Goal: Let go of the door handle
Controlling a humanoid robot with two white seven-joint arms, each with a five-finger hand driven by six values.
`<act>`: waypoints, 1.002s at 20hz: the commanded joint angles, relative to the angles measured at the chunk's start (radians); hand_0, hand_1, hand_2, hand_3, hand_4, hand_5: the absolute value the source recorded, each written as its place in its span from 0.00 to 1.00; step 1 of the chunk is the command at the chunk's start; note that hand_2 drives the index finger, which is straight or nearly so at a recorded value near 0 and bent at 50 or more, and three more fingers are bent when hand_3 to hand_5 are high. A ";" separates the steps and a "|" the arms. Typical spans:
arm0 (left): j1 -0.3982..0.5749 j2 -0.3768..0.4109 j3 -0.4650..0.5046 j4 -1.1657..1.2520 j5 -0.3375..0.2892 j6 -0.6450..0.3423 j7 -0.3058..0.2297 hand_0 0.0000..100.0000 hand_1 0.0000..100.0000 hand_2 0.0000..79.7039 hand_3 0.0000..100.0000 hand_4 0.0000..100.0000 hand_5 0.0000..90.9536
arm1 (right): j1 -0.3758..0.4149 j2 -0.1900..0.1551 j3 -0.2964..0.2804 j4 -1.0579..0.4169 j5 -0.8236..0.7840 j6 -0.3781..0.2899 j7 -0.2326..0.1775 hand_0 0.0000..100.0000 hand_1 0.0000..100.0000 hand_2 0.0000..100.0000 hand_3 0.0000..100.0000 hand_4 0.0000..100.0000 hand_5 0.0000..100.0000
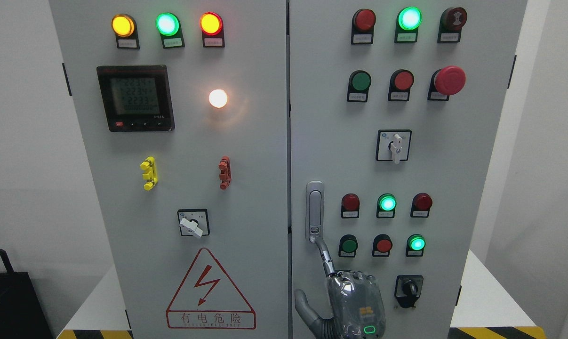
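Observation:
The silver door handle (315, 211) stands upright on the left edge of the cabinet's right door (453, 141), flush in its frame. My right hand (328, 278) comes up from the bottom edge just below it, its back toward the camera. Its index finger (325, 256) stretches up and its tip touches the handle's lower end by the lock. The thumb (303, 303) sticks out to the left and the other fingers are folded at the knuckles. The hand grasps nothing. Both doors look closed. The left arm does not show.
The grey cabinet fills the view. The right door carries push buttons, lit green lamps (387, 203), a red emergency stop (449, 80) and rotary switches (409, 287). The left door (246, 212) has a meter (135, 98) and a warning triangle (210, 291).

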 commanded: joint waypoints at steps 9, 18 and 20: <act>0.000 0.000 -0.014 0.020 0.000 -0.001 -0.001 0.12 0.39 0.00 0.00 0.00 0.00 | -0.001 -0.002 0.014 0.002 0.005 0.000 0.006 0.38 0.34 0.00 1.00 1.00 1.00; 0.000 0.000 -0.014 0.020 0.000 -0.001 -0.001 0.12 0.39 0.00 0.00 0.00 0.00 | 0.000 -0.002 0.017 0.000 0.008 0.002 0.007 0.38 0.34 0.00 1.00 1.00 1.00; 0.000 0.000 -0.014 0.020 0.000 -0.001 -0.001 0.12 0.39 0.00 0.00 0.00 0.00 | 0.002 -0.002 0.017 0.000 0.008 0.016 0.007 0.38 0.34 0.00 1.00 1.00 1.00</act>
